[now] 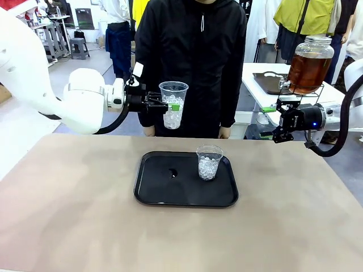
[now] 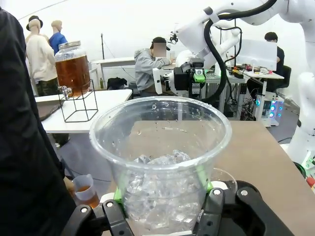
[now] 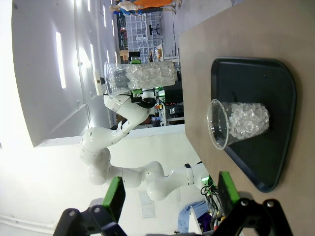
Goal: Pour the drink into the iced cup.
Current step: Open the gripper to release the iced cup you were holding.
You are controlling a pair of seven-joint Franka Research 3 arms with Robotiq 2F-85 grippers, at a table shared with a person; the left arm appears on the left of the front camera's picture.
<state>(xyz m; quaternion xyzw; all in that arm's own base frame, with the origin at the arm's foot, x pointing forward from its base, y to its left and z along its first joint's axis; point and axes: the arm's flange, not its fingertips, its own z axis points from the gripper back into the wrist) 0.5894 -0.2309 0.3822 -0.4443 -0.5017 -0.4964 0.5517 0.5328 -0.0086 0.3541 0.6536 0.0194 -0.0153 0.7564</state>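
Observation:
My left gripper (image 1: 172,106) is shut on a clear plastic cup of ice (image 1: 173,105), held upright in the air above the table's far edge, in front of the person. In the left wrist view the green pads (image 2: 118,194) clamp this cup (image 2: 160,162) on both sides. A second iced cup (image 1: 209,162) stands on the right part of a black tray (image 1: 153,192). The drink (image 1: 308,71) is amber liquid in a glass dispenser jar on a wire stand at the back right. My right gripper (image 1: 267,122) hangs open and empty just below and left of the jar, with its fingers (image 3: 114,196) spread.
The jar's stand sits on a white side table (image 1: 258,85) beyond the brown table's far right corner. A person in black (image 1: 193,62) stands at the far edge. A small cup with amber liquid (image 2: 84,191) shows by the person's side. The tray (image 3: 275,88) bears a small dark mark.

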